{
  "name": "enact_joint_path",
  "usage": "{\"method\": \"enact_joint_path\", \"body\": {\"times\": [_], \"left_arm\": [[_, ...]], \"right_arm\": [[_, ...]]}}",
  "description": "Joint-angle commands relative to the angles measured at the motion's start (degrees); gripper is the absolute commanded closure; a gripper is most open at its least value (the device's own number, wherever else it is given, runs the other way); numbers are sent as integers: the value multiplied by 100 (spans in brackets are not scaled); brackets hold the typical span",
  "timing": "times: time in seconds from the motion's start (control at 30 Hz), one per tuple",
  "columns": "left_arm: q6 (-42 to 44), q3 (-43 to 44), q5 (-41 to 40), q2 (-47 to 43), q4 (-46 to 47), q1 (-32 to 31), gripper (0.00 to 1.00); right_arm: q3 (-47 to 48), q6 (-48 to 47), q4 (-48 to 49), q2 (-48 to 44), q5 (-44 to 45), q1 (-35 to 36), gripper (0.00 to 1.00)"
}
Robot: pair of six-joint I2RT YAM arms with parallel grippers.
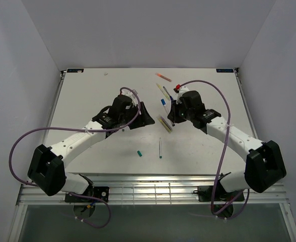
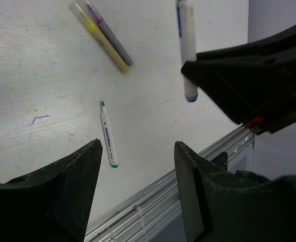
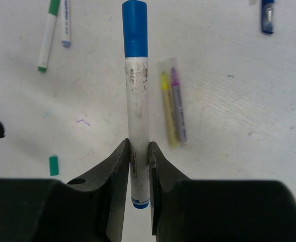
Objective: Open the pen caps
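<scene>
My right gripper (image 3: 139,151) is shut on the white barrel of a pen (image 3: 138,101), held above the table. The pen's blue cap (image 3: 134,27) is on and points away from the wrist. In the left wrist view the same pen (image 2: 187,50) hangs in the right gripper (image 2: 248,85), its blue tail end down. My left gripper (image 2: 138,156) is open and empty, close beside it. In the top view the left gripper (image 1: 147,117) and the right gripper (image 1: 171,112) face each other mid-table. A loose teal-green cap (image 1: 139,152) lies in front, beside an uncapped teal-tipped pen (image 1: 160,148).
A yellow and a purple pen (image 3: 173,108) lie side by side under the right gripper. A pen with a dark blue end (image 1: 163,101), an orange pen (image 1: 163,76) and more pens (image 1: 161,89) lie further back. A green pen (image 3: 48,35) lies to the left. The table's metal front rail (image 2: 178,191) is near.
</scene>
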Motion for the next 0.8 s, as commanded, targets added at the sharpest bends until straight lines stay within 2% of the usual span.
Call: {"method": "enact_joint_path", "body": {"times": [0.0, 0.27, 0.77], "left_arm": [[-205, 286, 334, 124, 447, 30, 30], [-363, 568, 378, 414, 493, 56, 28], [-618, 471, 351, 678, 641, 285, 31]], "right_arm": [[-295, 453, -20, -290, -308, 411, 92], [-673, 840, 120, -799, -255, 922, 92], [-893, 1087, 261, -985, -106, 1441, 92]]}}
